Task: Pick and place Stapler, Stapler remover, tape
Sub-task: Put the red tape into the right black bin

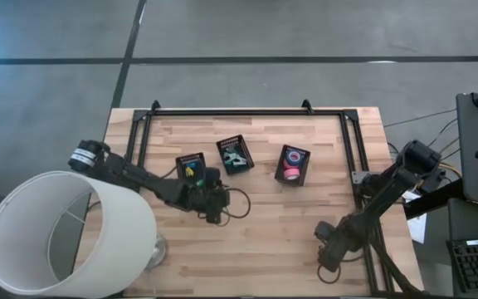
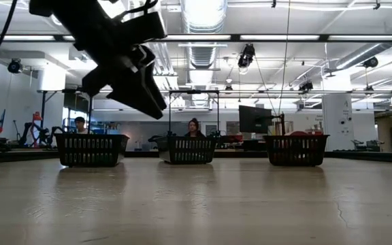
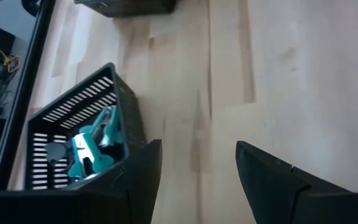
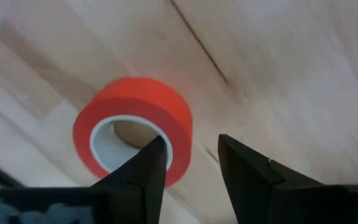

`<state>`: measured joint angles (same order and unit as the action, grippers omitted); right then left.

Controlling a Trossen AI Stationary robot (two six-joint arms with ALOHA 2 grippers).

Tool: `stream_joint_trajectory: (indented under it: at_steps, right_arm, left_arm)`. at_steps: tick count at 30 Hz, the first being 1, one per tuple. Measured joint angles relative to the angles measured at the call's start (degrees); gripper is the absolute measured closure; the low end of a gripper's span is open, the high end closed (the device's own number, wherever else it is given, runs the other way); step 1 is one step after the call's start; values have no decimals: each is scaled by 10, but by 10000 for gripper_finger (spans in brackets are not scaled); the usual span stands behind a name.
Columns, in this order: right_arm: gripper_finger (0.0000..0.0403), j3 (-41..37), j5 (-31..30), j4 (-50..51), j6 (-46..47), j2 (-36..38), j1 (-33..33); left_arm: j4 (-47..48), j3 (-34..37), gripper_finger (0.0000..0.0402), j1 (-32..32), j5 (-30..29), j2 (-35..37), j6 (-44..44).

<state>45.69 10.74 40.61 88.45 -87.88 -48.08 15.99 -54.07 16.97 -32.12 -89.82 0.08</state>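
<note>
A red tape roll (image 4: pixel 132 127) lies flat on the wooden table, its open centre up. My right gripper (image 4: pixel 191 168) is open and points down over it near the table's right near corner (image 1: pixel 329 247). One finger (image 4: pixel 151 165) stands over the roll's hole and the other (image 4: pixel 247 168) outside its wall. My left gripper (image 1: pixel 216 203) is open and empty. It hangs above the table in the low view (image 2: pixel 148 99), near the bin of teal staplers. Three black mesh bins stand in a row: the left (image 1: pixel 191 166), the middle (image 1: pixel 235 155), and the right (image 1: pixel 292 164) with pink tape. My right gripper comes at the red tape roll from above, with its fingers on either side of the roll's near wall (image 4: pixel 179 140). I cannot tell whether a finger touches the wall. The roll lies flat on the table.
A large white cylinder shade (image 1: pixel 65 232) stands at the table's near left corner. A black metal frame (image 1: pixel 247 112) runs along the far edge and both sides. People sit in the room beyond the table (image 2: pixel 193 126). Bare wood lies between the two grippers.
</note>
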Motion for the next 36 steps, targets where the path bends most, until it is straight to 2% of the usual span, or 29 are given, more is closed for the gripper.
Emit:
stream_joint_trajectory:
  at_steps: [7,15,19,21,24,26,29,31,33,36]
  right_arm:
    - [266,0,9,-9,17,-38,0]
    - [330,14,19,-2,-28,-53,0]
    - [357,30,0,-2,-33,-35,3]
    - [362,39,-47,3,-45,-26,4]
    - [360,56,-160,7,-104,-22,8]
    - [353,69,-277,7,-164,-22,15]
    - [347,85,-496,8,-211,-23,30]
    - [347,99,-591,11,-251,-22,51]
    - [349,112,-649,28,-280,-17,76]
    - [352,136,-673,64,-300,-15,135]
  left_arm:
    - [-11,-1,193,-17,0,0,18]
    - [-11,-1,193,-21,0,0,43]
    - [-17,-1,193,-22,0,0,52]
    - [-20,-1,193,-22,0,0,59]
    - [-20,-1,193,-22,-1,0,60]
    - [-25,-1,193,-22,-1,0,60]
    - [-36,-1,193,-22,3,1,55]
    - [-45,-1,193,-22,15,1,54]
    - [-46,-1,193,-22,16,1,54]
    - [-46,-1,193,-22,16,1,53]
